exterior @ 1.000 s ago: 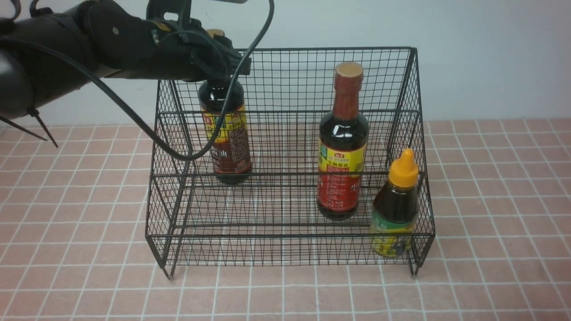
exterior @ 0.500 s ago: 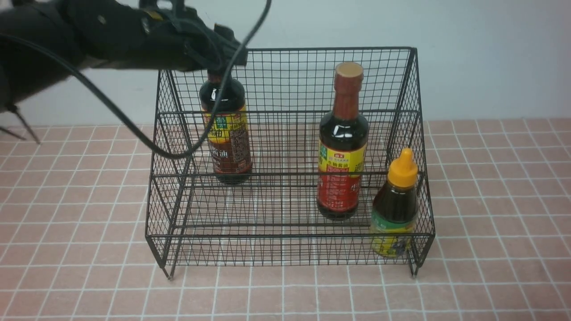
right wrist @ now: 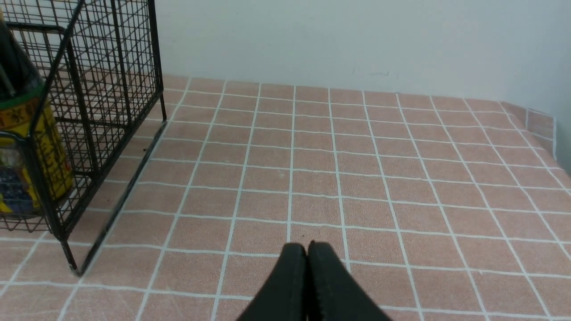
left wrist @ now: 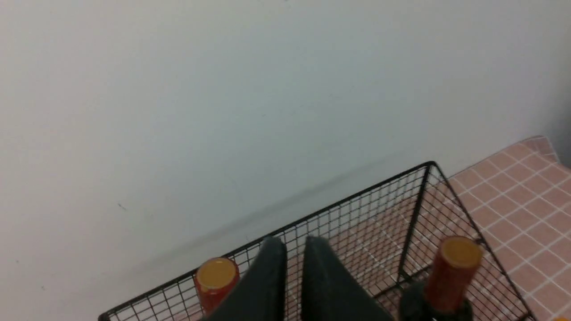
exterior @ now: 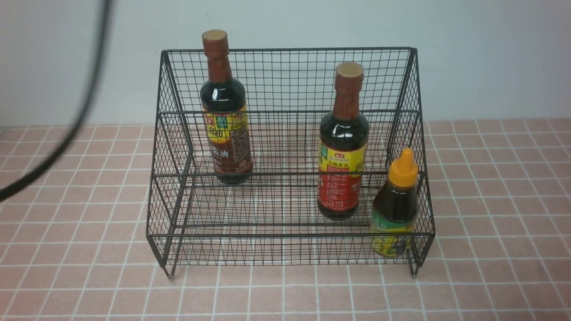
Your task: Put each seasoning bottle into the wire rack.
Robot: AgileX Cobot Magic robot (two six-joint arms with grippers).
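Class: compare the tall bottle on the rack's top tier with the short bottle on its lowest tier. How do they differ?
The tall bottle has a brown-red neck and flat cap; the short bottle has an orange nozzle cap. The tall bottle stands at the left of the wire rack, the short bottle at the front right corner. Both hold dark liquid and stand upright.

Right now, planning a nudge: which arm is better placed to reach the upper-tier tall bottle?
Left: the left claw hangs beside that tall bottle's cap; the right claw sits over tiles outside the rack.
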